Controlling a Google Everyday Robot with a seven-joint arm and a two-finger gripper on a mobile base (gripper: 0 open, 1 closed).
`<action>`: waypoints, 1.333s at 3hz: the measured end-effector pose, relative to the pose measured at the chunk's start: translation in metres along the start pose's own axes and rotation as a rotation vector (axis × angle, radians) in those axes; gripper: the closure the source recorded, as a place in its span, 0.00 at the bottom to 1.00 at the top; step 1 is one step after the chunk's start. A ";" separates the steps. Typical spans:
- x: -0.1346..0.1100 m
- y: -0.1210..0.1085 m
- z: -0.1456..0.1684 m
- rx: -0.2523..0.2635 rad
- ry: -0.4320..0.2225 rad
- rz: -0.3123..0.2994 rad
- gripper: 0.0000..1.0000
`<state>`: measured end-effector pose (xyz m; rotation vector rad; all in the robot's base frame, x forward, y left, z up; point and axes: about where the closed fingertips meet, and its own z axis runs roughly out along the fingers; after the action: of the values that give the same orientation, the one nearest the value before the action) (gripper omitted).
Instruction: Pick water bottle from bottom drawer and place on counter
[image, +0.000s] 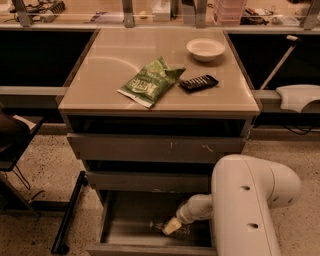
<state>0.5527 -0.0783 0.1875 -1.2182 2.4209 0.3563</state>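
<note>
The bottom drawer (125, 227) is pulled open below the two upper grey drawers. My white arm reaches down into it from the right. My gripper (167, 226) is low inside the drawer, near its floor at the middle. A small clear glinting shape (183, 231) right beside the gripper looks like the water bottle, mostly hidden by the gripper and arm. The counter (100, 75) is the beige glossy top of the cabinet.
On the counter lie a green chip bag (150, 82), a black remote-like bar (198, 82) and a white bowl (205, 48). A long shelf with metal posts (127, 12) runs behind. A dark chair (12, 140) stands at the left.
</note>
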 end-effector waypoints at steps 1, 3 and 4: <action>0.012 0.008 0.008 -0.042 0.018 -0.023 0.00; 0.062 0.028 0.060 -0.116 0.181 -0.065 0.00; 0.064 0.030 0.062 -0.120 0.188 -0.071 0.16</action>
<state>0.5094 -0.0808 0.1042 -1.4448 2.5365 0.3866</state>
